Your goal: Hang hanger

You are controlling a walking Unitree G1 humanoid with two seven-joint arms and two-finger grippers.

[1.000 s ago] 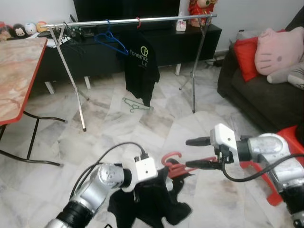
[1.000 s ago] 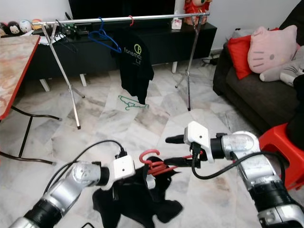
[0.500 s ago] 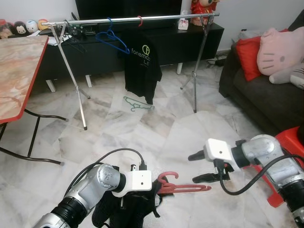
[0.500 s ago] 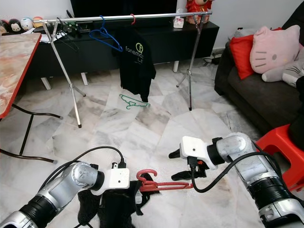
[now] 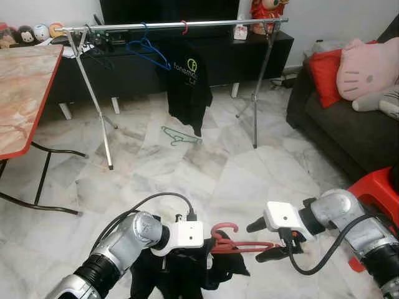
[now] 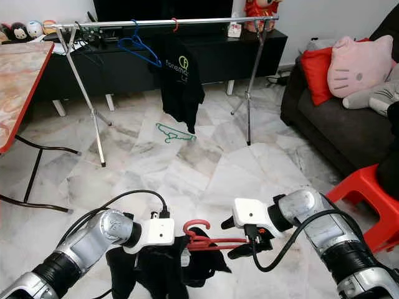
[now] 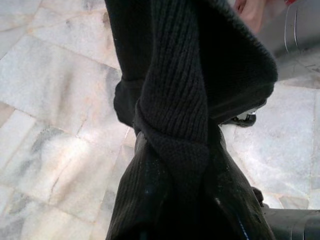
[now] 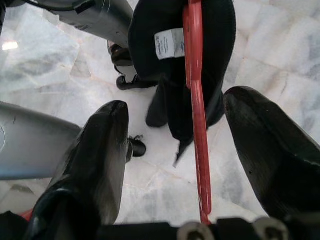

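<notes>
1. the step in hand looks like dressing the red hanger (image 5: 240,247): it lies level, low over the marble floor (image 5: 187,168), between both grippers.
2. left gripper (image 6: 177,246) is buried in the black ribbed-knit garment (image 7: 185,115); i cannot tell its fingers.
3. right gripper (image 8: 172,145) is spread wide around the slim plastic bar.
4. next: pinch it, then lift toward the metal rail (image 5: 174,25).
</notes>
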